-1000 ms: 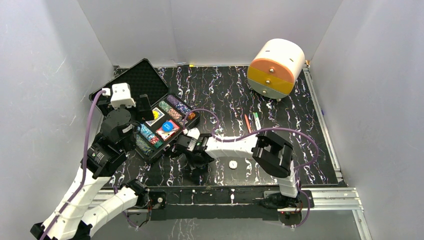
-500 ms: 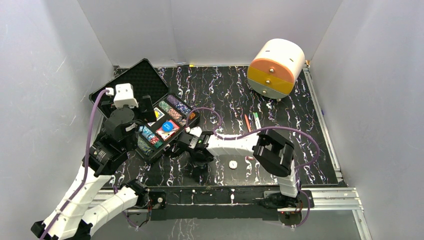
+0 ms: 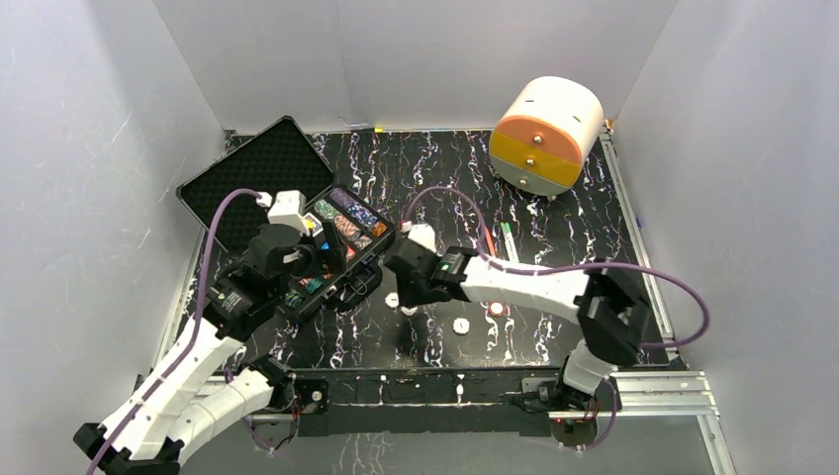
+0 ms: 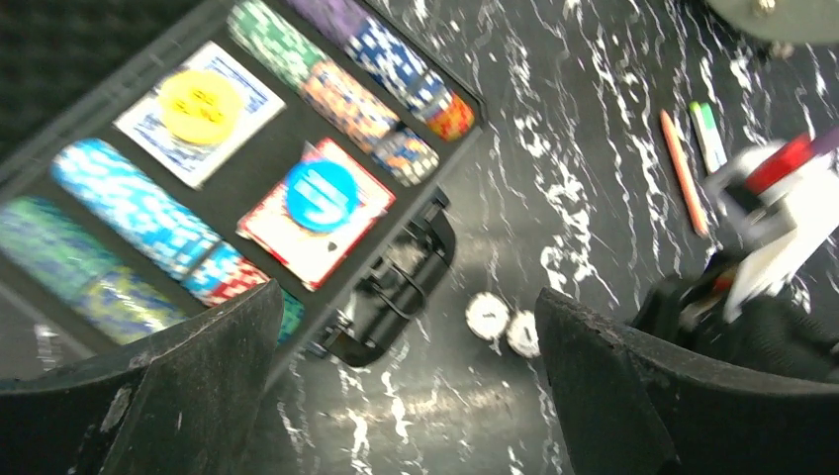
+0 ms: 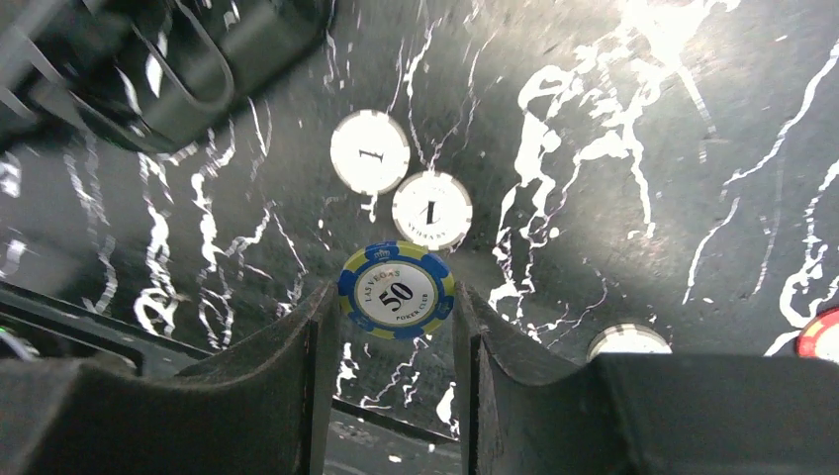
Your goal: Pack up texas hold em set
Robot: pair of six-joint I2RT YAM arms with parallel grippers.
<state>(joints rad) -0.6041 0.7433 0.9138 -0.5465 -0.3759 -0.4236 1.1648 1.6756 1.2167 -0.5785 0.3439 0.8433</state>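
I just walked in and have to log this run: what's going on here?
The robot is packing a poker set. The right gripper is shut on a blue-and-yellow round 50 chip. Two white round 1 chips lie on the black marbled table beside the open black rectangular hard case, whose slots hold rows of chips; another white chip and a red chip lie further right. The left gripper hovers open and empty over the case's near edge.

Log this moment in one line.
left gripper open over case edge | right gripper shut on 50 chip | loose chips on table
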